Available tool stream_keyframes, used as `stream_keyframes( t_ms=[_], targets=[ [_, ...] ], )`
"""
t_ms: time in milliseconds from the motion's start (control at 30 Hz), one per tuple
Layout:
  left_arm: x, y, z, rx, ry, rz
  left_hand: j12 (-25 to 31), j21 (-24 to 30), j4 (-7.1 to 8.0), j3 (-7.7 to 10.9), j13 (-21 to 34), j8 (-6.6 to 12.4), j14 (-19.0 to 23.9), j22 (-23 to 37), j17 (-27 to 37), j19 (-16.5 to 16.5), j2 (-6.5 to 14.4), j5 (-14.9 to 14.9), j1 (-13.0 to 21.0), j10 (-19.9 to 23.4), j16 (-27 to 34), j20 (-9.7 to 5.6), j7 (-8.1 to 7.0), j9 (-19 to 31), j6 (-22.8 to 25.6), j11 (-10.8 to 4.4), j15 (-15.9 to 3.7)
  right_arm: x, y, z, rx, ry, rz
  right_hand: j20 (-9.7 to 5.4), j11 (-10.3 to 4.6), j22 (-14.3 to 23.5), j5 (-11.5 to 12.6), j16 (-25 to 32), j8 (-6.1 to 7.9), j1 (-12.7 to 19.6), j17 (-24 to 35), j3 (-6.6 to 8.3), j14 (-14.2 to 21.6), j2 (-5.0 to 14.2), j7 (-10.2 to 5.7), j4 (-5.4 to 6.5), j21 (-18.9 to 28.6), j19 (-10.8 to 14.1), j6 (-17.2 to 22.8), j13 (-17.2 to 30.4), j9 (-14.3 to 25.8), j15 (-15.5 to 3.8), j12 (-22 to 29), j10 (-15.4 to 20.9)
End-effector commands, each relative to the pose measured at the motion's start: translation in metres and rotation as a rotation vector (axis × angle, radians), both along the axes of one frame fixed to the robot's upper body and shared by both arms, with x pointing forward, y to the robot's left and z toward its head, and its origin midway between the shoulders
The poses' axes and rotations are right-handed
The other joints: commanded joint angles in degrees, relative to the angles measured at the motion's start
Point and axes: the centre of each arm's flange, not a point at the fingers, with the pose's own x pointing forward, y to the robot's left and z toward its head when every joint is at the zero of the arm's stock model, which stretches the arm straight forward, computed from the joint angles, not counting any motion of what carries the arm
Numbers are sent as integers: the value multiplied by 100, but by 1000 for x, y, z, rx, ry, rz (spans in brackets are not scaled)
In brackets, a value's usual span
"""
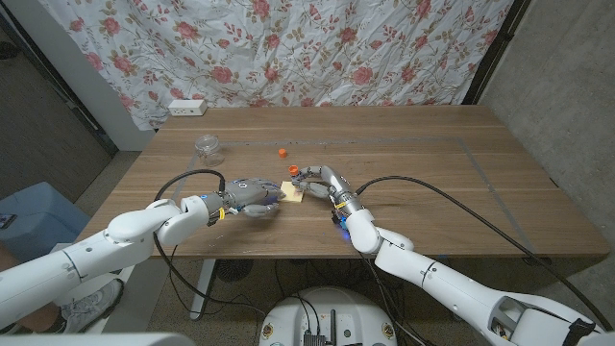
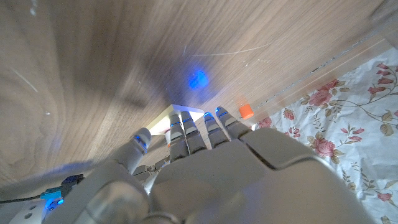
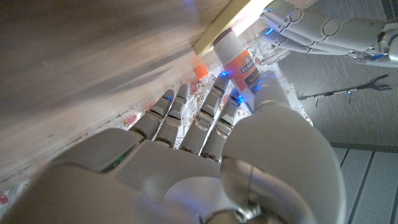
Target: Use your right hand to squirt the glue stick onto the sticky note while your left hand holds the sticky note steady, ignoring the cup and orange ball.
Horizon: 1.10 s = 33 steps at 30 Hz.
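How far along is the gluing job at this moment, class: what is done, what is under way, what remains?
Done: the right hand already grips the glue stick, and the left hand has its fingers on the sticky note. Under way: the stick's tip is at the note's edge. Left: no glue is visible on the note yet, so the application itself remains.

- Left arm reached in from lower left; left hand (image 1: pixel 252 195) lay low over the table, fingers (image 2: pixel 186 134) extended together and pressed on the sticky note (image 1: pixel 293 193).
- Right arm angled in from lower right; right hand (image 1: pixel 317 180) gripped the glue stick (image 3: pixel 238 57), tip down on the note.
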Motion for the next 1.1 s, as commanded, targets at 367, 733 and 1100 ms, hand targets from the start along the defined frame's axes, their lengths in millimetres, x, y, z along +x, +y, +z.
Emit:
stream_keyframes(
  t_ms=[367, 733, 1100],
  targets=[
    [0, -3, -2, 1, 0, 5, 28, 41, -22, 29, 27, 23, 45, 20, 11, 30, 526, -24, 40, 92, 16, -680, 25, 7, 91, 4, -651, -6, -1, -2, -33, -12, 9, -40, -12, 23, 5, 53, 46, -13, 11, -10, 22, 61, 18, 5, 5, -14, 46, 31, 37, -752, 9, 60],
    [1, -2, -2, 1, 1, 5, 22, 39, -31, 31, 28, 15, 53, 20, 10, 29, 524, -26, 41, 100, 14, -679, 31, 7, 97, 4, -653, -8, 1, -2, -45, -9, 12, -36, -11, 23, 2, 50, 46, -22, 8, -20, 13, 60, 18, 7, 5, -16, 51, 31, 38, -748, 8, 64],
    [2, -4, -3, 0, 4, 5, 16, 38, -34, 33, 28, 8, 56, 20, 11, 29, 525, -27, 40, 101, 13, -675, 32, 8, 100, 7, -654, -11, 1, -4, -60, -3, 22, -33, -10, 23, 0, 52, 43, -31, 7, -28, 14, 66, 18, 12, 5, -18, 51, 32, 39, -746, 8, 68]
  ],
)
